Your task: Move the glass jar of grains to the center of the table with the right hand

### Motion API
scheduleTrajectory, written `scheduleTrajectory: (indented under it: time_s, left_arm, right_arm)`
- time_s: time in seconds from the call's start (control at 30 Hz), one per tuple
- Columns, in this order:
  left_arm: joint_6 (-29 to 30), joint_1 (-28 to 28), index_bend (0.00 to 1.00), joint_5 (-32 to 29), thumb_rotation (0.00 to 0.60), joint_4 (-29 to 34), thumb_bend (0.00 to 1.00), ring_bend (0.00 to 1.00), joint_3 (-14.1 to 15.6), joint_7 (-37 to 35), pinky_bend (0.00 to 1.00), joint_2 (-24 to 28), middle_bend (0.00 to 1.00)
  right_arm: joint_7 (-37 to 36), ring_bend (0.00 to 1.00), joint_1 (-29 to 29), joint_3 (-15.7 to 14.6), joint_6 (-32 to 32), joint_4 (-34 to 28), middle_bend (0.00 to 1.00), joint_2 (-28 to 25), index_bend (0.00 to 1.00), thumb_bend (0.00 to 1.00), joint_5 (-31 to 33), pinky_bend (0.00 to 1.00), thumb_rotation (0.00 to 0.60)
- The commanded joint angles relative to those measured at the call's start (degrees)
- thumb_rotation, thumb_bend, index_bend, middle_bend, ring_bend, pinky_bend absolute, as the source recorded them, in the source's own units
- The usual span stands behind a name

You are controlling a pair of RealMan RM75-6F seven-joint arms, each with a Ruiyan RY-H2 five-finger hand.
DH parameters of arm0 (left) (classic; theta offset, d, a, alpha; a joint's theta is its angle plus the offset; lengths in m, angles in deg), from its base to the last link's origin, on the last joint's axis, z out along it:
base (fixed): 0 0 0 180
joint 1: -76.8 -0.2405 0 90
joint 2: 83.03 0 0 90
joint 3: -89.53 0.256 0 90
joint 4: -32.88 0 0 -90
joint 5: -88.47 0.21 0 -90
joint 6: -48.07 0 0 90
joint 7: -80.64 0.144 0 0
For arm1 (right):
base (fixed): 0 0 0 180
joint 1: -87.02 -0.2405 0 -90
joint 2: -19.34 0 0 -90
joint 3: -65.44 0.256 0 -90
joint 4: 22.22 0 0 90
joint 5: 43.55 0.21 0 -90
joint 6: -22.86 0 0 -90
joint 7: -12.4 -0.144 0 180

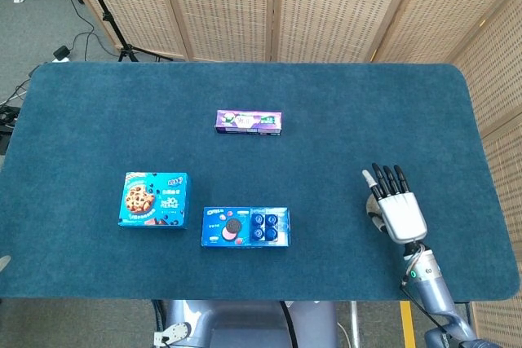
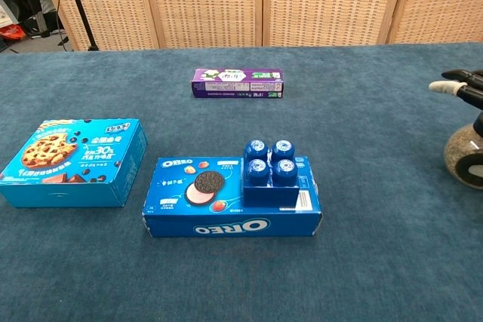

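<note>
The glass jar of grains [image 2: 463, 159] is at the right edge of the chest view, round-bodied and filled with pale grains. In the head view only a sliver of the jar [image 1: 373, 218] shows at the table's front right, under my right hand [image 1: 395, 206]. That hand lies palm down over the jar, with its fingers [image 2: 456, 85] stretched out past the jar's top. How the hand grips the jar is hidden, but the jar travels with it. Only the tip of my left hand shows, at the left edge of the head view.
An Oreo box [image 1: 245, 227] lies front centre, with a blue cookie box [image 1: 153, 199] to its left. A purple box [image 1: 249, 122] lies further back, near the middle. The table's right edge [image 1: 499, 201] runs close beside the hand.
</note>
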Motion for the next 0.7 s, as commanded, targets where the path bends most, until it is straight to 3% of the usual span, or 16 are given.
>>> scheduleTrajectory:
  time_s: [0.03,0.7]
  left_arm:
    - [-0.19,0.1,0.0,-0.12,0.6,0.04,0.0,0.0,-0.04,0.08,0.0,0.01,0.0]
    - [-0.88,0.45,0.0,-0.36,0.6,0.48,0.0,0.0,-0.06,1.05,0.0,-0.03,0.0]
  right_arm:
    - [1.12,0.0,-0.99,0.76,-1.1,1.71,0.0,0.42,0.0,0.0,1.37,0.0,0.6]
    - [6.24,0.0,-5.97,4.03,-5.14,9.3,0.0,2.1,0.0,0.0,7.19,0.0,0.6]
